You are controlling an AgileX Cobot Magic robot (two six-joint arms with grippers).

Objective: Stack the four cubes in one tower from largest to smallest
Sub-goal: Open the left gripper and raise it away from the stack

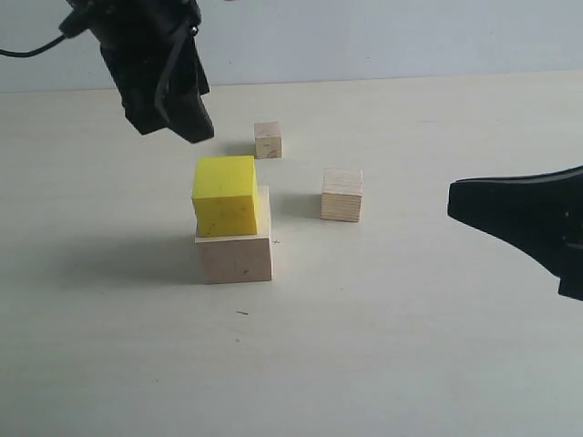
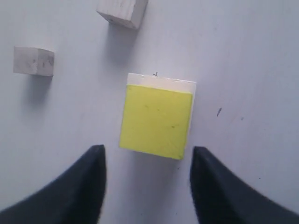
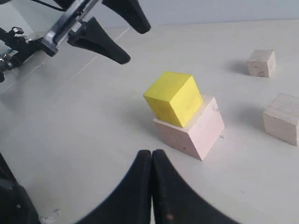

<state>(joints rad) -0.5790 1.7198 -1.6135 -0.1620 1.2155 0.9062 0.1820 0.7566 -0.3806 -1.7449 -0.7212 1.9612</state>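
Where the tower stands: the yellow cube (image 1: 224, 193) sits on the large wood cube (image 1: 235, 259), near the middle of the table (image 1: 410, 364), two levels high.
Fit of the two: the yellow cube is shifted toward one corner of the large wood cube, so a pale strip of wood shows bare along two edges.
Medium wood cube: alone on the table in the exterior view, to the right of the tower and a little behind it (image 1: 342, 194), apart from it, its layered edge facing the camera.
Small wood cube: farther back (image 1: 268, 140), behind the tower, well apart from the medium wood cube.
Left gripper: raised above and a little left of the tower (image 1: 173, 127), touching nothing; its fingers are spread with only air between them, and its wrist view looks straight down on the yellow top.
Right gripper: raised at the right side (image 1: 458, 200), well apart from every cube; its fingers are pressed together with nothing in them.
In the way: nothing lies between the tower and the two loose cubes; the left gripper hangs high above and a little left of the yellow cube.
Cable: a black lead (image 1: 27, 50) runs off the left arm at the upper left.
Surface: pale, matt, off-white, with a few small dark specks (image 1: 241, 313) in front of the tower and soft shadows beside each cube.
Room: a plain pale blue-grey wall (image 1: 410, 36) behind the table's far edge.
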